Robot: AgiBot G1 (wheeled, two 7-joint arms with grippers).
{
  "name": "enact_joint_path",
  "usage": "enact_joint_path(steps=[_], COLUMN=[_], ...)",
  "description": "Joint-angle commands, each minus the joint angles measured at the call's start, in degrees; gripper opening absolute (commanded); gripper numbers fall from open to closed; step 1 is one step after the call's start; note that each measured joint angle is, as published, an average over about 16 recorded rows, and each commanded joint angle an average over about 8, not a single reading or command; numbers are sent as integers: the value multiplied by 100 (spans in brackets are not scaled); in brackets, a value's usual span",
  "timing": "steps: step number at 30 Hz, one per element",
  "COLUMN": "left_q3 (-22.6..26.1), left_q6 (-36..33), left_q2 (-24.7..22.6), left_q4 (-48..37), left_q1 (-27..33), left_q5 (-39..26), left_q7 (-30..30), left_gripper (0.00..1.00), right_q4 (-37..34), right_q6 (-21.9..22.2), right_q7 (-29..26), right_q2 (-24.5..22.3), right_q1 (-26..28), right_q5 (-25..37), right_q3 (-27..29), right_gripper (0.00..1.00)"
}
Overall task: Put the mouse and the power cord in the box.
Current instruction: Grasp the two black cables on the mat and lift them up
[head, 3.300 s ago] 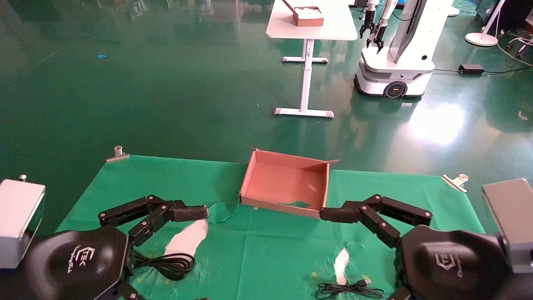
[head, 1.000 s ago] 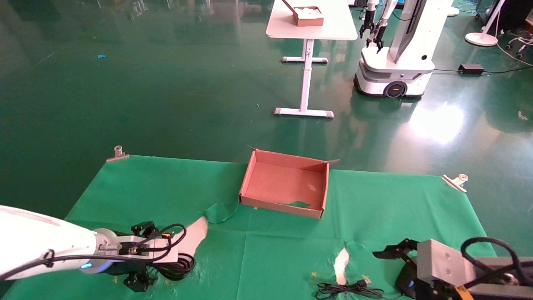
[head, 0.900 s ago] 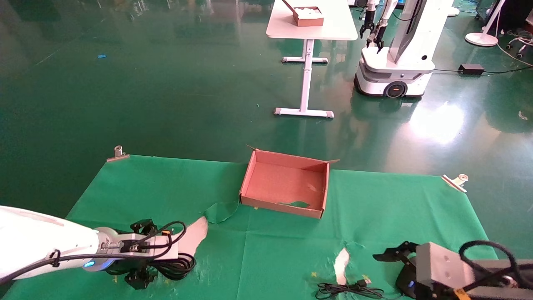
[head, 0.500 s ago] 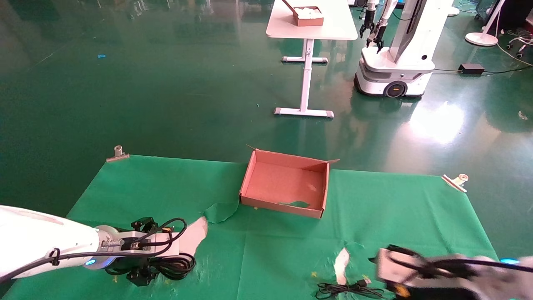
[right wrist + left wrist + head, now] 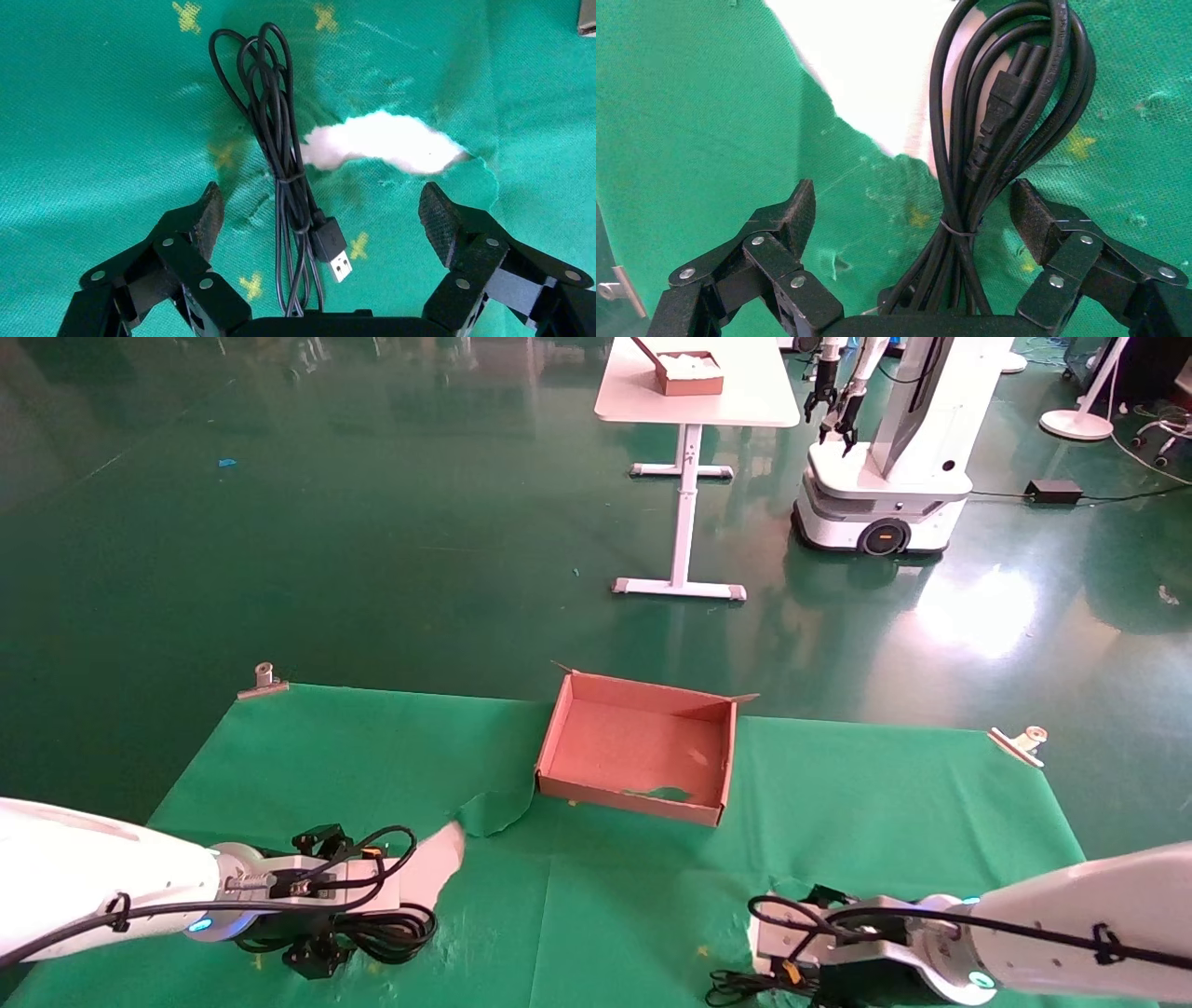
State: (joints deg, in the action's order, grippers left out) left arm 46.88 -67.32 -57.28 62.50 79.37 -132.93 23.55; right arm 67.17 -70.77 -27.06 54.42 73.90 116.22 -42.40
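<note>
I am hovering my left gripper (image 5: 912, 210), fingers spread wide and gripping nothing, over the power cord (image 5: 1011, 105), thick glossy black loops tied near one end, lying at the near left of the green cloth (image 5: 605, 896). My right gripper (image 5: 320, 214) is gaping empty over the mouse's thin bundled cord (image 5: 281, 147), USB plug showing; the box (image 5: 637, 747) is sitting empty mid-table

The head camera looks down from afar; each wrist camera peers closely at the green cloth (image 5: 596, 896) below.

Black power cord (image 5: 989, 133), green cloth (image 5: 317, 756)
</note>
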Motion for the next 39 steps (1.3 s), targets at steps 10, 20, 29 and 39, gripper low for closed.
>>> enact_joint_path(steps=[10, 20, 29, 39], left_q3=[-2, -5, -7, -7], left_q6=[-5, -8, -8, -7], left_q2=[2, 5, 7, 7], left_q4=[4, 8, 9, 9], left_q1=[-2, -4, -4, -3], left_q5=[8, 14, 15, 14], left_q7=[-1, -2, -3, -3], left_gripper=[0, 0, 0, 0], right_q4=[9, 52, 70, 79], right_q6=[-3, -17, -21, -24], right_q7=[3, 6, 6, 6], right_q2=[-19, -64, -84, -93], right_q1=[-4, -21, -26, -29], right_q5=[-31, -90, -116, -128], right_q3=[10, 36, 48, 51], right_gripper=[0, 0, 0, 0])
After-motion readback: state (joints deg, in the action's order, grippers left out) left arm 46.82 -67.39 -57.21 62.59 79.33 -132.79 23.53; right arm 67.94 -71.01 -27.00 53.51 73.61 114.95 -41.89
